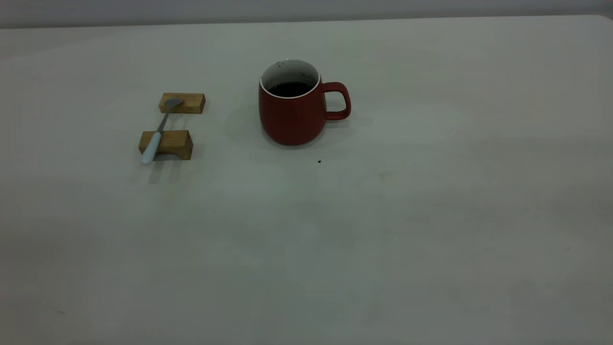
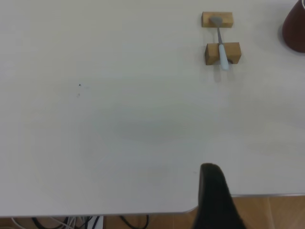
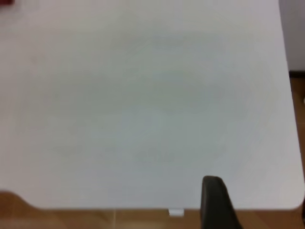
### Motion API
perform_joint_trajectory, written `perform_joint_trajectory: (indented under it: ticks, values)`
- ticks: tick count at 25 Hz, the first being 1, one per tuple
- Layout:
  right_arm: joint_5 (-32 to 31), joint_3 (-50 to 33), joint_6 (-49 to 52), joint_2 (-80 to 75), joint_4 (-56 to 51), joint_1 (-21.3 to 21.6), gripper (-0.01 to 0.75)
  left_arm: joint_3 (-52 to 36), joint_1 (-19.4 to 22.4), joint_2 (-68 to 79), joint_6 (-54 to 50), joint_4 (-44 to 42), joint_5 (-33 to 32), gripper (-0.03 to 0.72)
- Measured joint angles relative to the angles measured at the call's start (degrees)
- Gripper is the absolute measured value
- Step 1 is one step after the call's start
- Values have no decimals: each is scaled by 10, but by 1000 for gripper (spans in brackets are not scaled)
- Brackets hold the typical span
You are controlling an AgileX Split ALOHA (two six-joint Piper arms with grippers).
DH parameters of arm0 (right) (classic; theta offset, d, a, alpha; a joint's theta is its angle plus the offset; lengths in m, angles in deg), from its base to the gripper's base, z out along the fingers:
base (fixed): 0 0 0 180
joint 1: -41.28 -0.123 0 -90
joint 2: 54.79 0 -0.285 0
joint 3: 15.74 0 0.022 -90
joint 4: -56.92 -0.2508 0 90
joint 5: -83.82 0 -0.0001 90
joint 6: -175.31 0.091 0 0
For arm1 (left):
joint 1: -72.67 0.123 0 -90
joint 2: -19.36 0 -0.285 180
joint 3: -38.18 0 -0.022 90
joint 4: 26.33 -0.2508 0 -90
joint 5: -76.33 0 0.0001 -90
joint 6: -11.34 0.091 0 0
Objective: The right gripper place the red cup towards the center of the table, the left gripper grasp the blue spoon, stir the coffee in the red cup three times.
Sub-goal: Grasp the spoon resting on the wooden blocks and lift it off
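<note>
Red cup (image 1: 293, 112) holding coffee (image 1: 290, 89), blue spoon (image 1: 159, 131) bridging wooden blocks (image 1: 166, 144), jaws' state cannot be told

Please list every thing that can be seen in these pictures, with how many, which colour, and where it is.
red cup: one, dark red with white inside, upright near the table's middle, handle toward the right arm's side.
coffee: dark liquid inside the cup.
blue spoon: one, pale blue handle and grey bowl, lying across both blocks, on the left arm's side of the cup.
wooden blocks: two, tan, one behind the other, apart.
dark speck: one, on the table in front of the cup.
table: one, off-white.
left gripper: black, back at the table's edge.
right gripper: black, back at the table's edge.
</note>
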Motion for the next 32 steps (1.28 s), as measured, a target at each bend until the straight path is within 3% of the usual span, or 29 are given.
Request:
perform_joint_trajectory:
  ticks: [6, 32]
  values:
    - [0, 0, 0, 93, 0, 2, 460, 0, 0, 0, 0, 0, 0, 521]
    - [0, 0, 1, 97, -9, 3, 460, 0, 0, 0, 0, 0, 0, 519]
